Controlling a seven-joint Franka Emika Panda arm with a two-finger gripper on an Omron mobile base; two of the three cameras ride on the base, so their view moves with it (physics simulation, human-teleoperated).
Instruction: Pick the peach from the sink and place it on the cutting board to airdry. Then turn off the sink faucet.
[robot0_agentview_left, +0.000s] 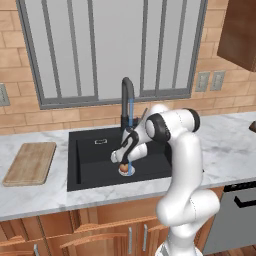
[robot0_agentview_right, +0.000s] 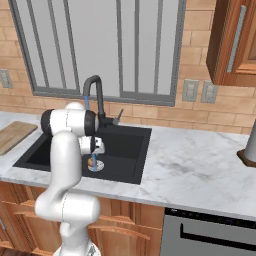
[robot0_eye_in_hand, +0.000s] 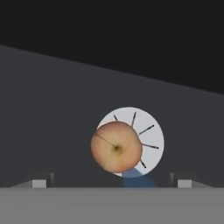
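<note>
Peach (robot0_eye_in_hand: 116, 147) on drain, between open tool (robot0_eye_in_hand: 111, 183) tips.

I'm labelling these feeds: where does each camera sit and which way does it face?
Left base view: behind-left, facing the matte black sink; white arm at lower right.
Right base view: behind-right, same sink; arm at lower left.
Hand view: on the hand, looking down at the orange-red peach; open claw tips.
Shared: peach, running dark gooseneck faucet.

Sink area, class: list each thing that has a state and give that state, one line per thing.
sink faucet: on, blue stream running
peach: in the sink, on the drain, not gripped
gripper: open, fingertips either side of the peach
cutting board: flat on the counter, nothing on it
sink: holds the peach
</note>
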